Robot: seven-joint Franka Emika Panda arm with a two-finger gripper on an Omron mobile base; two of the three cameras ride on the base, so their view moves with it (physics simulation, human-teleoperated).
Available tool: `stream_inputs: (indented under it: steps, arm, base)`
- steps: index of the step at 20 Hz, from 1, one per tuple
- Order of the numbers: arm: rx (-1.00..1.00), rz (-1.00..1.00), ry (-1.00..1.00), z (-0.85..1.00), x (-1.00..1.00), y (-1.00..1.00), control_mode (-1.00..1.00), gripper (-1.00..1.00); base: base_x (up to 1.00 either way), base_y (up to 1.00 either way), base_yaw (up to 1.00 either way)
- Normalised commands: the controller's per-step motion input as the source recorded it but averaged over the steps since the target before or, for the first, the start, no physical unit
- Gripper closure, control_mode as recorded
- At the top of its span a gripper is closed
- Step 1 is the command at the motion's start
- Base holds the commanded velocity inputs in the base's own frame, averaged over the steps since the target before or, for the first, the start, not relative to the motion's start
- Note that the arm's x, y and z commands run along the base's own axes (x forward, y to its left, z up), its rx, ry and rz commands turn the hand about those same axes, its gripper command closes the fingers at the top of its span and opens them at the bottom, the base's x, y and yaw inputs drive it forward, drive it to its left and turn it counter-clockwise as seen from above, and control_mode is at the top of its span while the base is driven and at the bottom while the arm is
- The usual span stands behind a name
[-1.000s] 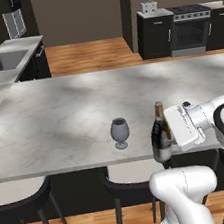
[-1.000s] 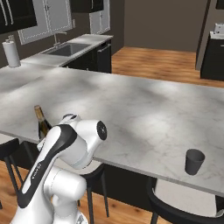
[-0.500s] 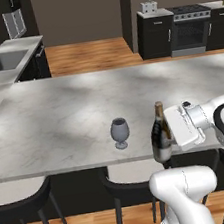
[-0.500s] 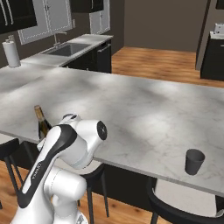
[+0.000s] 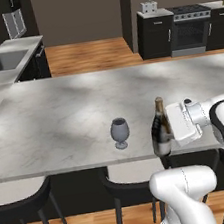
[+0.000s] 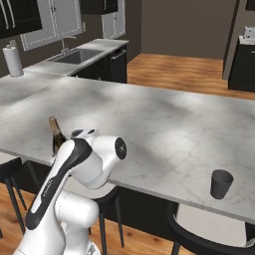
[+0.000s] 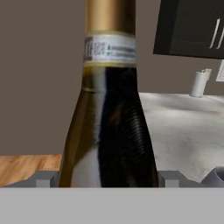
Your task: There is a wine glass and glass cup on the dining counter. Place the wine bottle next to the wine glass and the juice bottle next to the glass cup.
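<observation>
Wine glass (image 5: 119,132) stands upright near the front edge of the marble worktop (image 5: 59,116), with bare marble stretching away from it toward nine o'clock and twelve o'clock in the left base view. At three o'clock from it, near but not touching, the wine bottle (image 5: 160,129) is held upright in the gripper, also close to that front edge. The gripper (image 5: 168,129) is pressed against the bottle's right side; its white hand covers the fingers, which are clamped on the bottle. In the hand view the bottle (image 7: 109,109) sits dead centre between the two grey fingertips (image 7: 46,178), its gold foil and pale neck label at twelve o'clock.

From the right base view the bottle (image 6: 56,135) peeks out at nine o'clock from the arm's elbow, close to the near edge. The glass cup (image 6: 221,184) stands far off toward four o'clock, just inside the same front edge, and a wide open run of marble lies between bottle and cup. Dark stools (image 5: 25,199) tuck under the front overhang.
</observation>
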Motion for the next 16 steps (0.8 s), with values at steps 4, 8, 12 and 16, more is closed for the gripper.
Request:
stream_inputs:
  steps: [4, 8, 12, 16]
  arm:
    - [0.00, 0.03, 0.01, 0.00, 0.27, -0.30, -1.00, 1.00]
    - [0.00, 0.15, 0.00, 0.00, 0.18, -0.31, -1.00, 1.00]
    - [0.00, 0.26, 0.00, -0.09, 0.17, -0.18, -1.00, 1.00]
    - [0.00, 0.18, 0.00, -0.09, 0.25, -0.09, -1.00, 1.00]
  base:
    - [0.00, 0.00, 0.00]
    - [0.00, 0.00, 0.00]
    - [0.00, 0.00, 0.00]
    - [0.00, 0.00, 0.00]
